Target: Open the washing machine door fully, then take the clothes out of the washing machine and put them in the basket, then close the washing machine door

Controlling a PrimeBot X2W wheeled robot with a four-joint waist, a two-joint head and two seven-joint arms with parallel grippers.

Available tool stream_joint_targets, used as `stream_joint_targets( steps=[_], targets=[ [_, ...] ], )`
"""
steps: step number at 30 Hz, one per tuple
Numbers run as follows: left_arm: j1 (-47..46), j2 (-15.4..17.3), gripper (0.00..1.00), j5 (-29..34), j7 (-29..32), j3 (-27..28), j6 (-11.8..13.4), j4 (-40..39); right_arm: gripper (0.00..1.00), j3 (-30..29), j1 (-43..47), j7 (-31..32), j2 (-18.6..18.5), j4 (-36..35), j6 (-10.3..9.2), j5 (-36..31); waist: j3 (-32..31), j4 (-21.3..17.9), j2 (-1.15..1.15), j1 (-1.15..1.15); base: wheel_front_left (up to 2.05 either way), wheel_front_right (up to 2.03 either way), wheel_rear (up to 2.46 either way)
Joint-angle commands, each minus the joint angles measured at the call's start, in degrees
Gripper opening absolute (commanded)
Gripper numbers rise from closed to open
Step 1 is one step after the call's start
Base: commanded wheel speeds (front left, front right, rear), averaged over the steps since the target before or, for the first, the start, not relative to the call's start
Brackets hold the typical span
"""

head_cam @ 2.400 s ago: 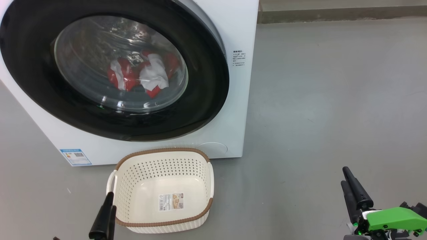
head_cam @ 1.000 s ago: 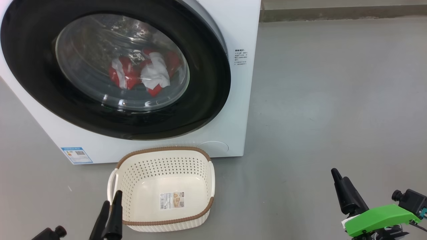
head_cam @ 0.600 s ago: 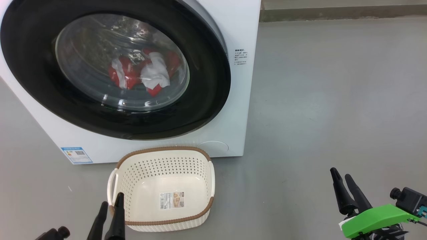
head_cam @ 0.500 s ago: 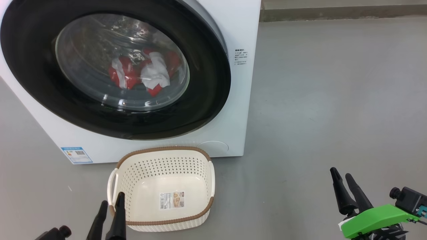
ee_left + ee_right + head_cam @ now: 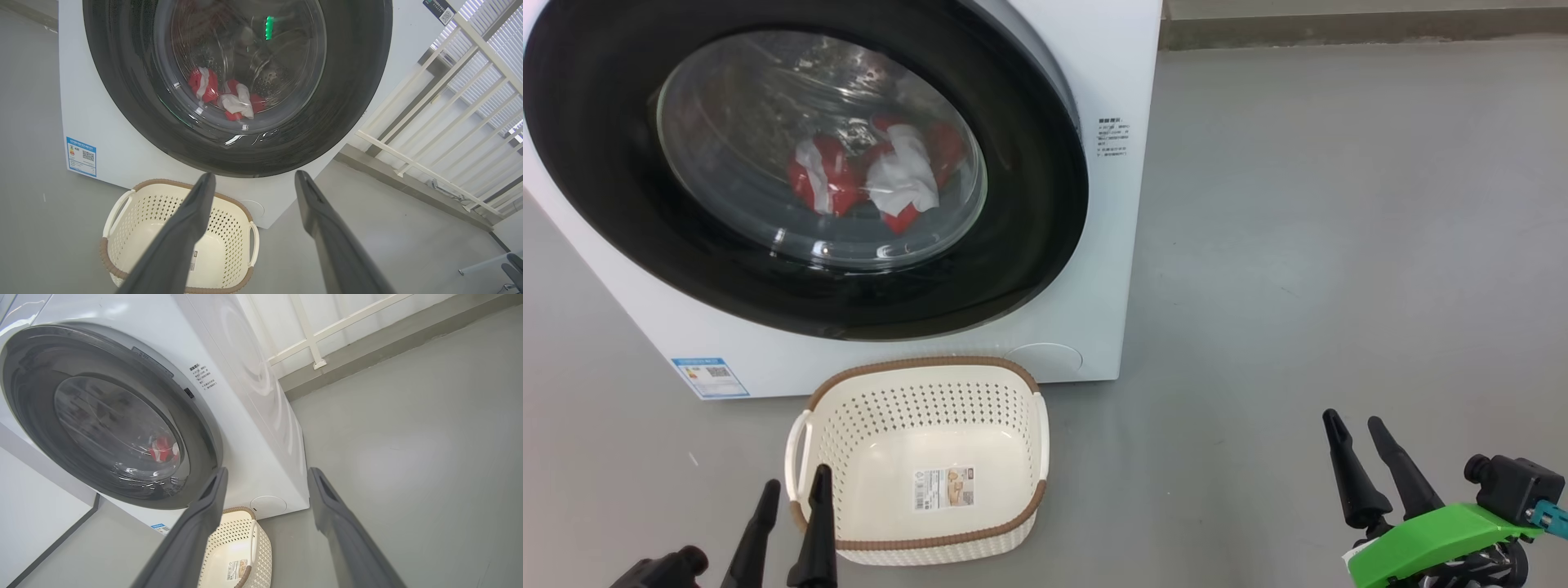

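The white washing machine [image 5: 1119,82] stands on the floor with its washing machine door [image 5: 1029,204] shut, black rim around a glass bowl. Behind the glass lie the clothes [image 5: 866,175], red and white, also visible as clothes [image 5: 222,96] in the left wrist view. The cream basket [image 5: 805,453] sits empty on the floor just in front of the machine. My left gripper [image 5: 795,482] is open at the basket's near left corner, fingers apart and holding nothing. My right gripper [image 5: 1354,421] is open over bare floor far to the right. The door [image 5: 204,428] and basket [image 5: 261,547] also show in the right wrist view.
Grey floor [image 5: 1323,229] spreads wide to the machine's right. A low kerb [image 5: 1339,33] runs along the back. In the left wrist view a white railing [image 5: 429,122] stands beside the machine. A blue label [image 5: 709,376] marks the machine's lower left front.
Both grippers' fingers have turned to show apart side by side. The left gripper edged right toward the basket's corner; the right one rose slightly. Door and clothes are unchanged.
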Motion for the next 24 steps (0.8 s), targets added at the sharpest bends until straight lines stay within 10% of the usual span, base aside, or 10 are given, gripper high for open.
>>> stream_joint_targets(
  steps=[1, 24],
  targets=[
    [-0.23, 0.8, 1.0, 2.3, -0.95, 1.22, 0.63, -1.96, 1.0, 0.96, -0.14, -0.91, -1.08, -1.77, 0.02, -1.9, 0.03, -0.04, 0.0, 0.0, 0.0, 0.0, 0.0],
    [0.71, 0.94, 1.0, 17.18, -4.68, 1.13, 1.19, -3.77, 1.0, 1.28, 1.23, -4.62, -1.96, -2.86, 0.03, -14.26, -0.09, -0.23, 0.0, 0.0, 0.0, 0.0, 0.0]
  ],
)
